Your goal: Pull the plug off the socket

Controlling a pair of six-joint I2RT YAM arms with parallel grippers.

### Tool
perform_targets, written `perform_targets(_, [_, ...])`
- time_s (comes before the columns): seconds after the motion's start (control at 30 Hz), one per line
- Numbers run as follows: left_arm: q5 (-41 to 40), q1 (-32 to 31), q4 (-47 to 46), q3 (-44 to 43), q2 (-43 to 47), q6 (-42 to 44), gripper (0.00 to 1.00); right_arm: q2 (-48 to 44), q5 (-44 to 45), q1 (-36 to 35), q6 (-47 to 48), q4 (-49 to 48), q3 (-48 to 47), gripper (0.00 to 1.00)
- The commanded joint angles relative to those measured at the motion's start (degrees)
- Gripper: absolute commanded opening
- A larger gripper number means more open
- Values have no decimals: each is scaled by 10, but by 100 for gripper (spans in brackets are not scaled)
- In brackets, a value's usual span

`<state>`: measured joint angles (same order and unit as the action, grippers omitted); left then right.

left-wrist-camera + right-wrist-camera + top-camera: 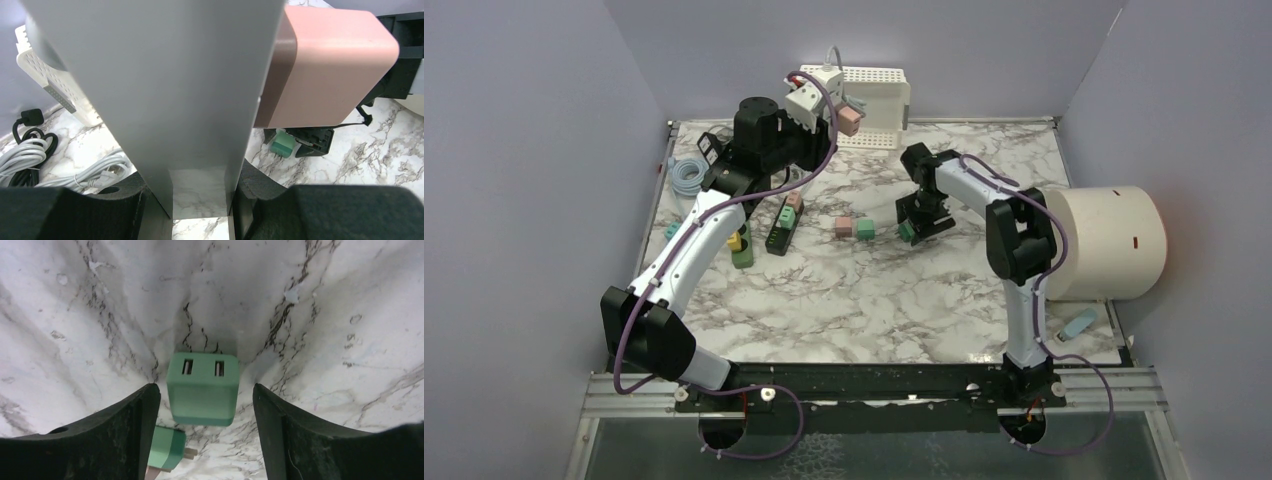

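Toward 11 o'clock of the counter, the left pincer is raised and clamped narrow on a grey-white socket block. The pink plug sits on the block's 3 o'clock face, apparently fully seated. Just 3 o'clock of the counter's middle, the right pincer stands wide astride a green plug, touching neither side.

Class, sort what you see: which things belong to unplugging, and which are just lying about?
Job: white socket block, pink plug in it, left gripper holding the block.
Lying about: perforated basket, coiled cable, white roll, black strip.
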<state>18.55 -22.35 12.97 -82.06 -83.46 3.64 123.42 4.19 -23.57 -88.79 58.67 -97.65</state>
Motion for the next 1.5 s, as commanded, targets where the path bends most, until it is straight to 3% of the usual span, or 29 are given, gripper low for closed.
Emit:
perform_targets(0.0, [-11, -2, -46, -21, 26, 13, 0, 29, 7, 7, 2, 1, -11, 69])
perform_targets(0.13, [-15, -2, -44, -21, 27, 15, 0, 38, 7, 7, 34, -6, -11, 49])
perform_targets(0.2, [-16, -2, -45, -22, 25, 16, 0, 40, 10, 5, 85, -24, -19, 26])
perform_targets(0.23, [-17, -3, -43, -24, 24, 16, 0, 40, 12, 3, 115, -34, -23, 10])
perform_targets(0.27, [-18, -2, -42, -26, 23, 17, 0, 37, 9, 0, 157, -63, -22, 2])
perform_targets(0.43, [-18, -2, -41, -29, 18, 19, 0, 25, -7, -30, 431, -163, -35, 1])
perform_targets(0.63, [-10, -3, -41, -37, 9, 16, 0, 68, 29, -52, 552, -106, -98, 5])
perform_targets(0.83, [-13, -3, -37, -44, 6, 15, 0, 89, 59, -70, 578, -86, -119, 10])
perform_targets(1.0, [-15, -2, -33, -43, 8, 18, 0, 74, 63, -70, 582, -96, -83, 18])
perform_targets(1.03, [-16, -3, -33, -43, 6, 17, 0, 67, 58, -70, 583, -101, -74, 23])
perform_targets(1.1, [-16, -3, -35, -41, 4, 13, 0, 51, 33, -70, 597, -119, -57, 46])
perform_targets(1.13, [-18, -2, -39, -38, 4, 10, 0, 42, 12, -70, 615, -132, -49, 59])
perform_targets(1.17, [-23, -3, -45, -31, 6, 5, 0, 32, -3, -70, 627, -141, -43, 79])
perform_targets(1.27, [-54, -3, -62, -11, 4, -2, 0, -4, -7, -70, 650, -160, -35, 87])
perform_targets(1.47, [-68, 0, -110, 37, 6, -16, 0, -99, 10, -69, 661, -215, -37, 88])
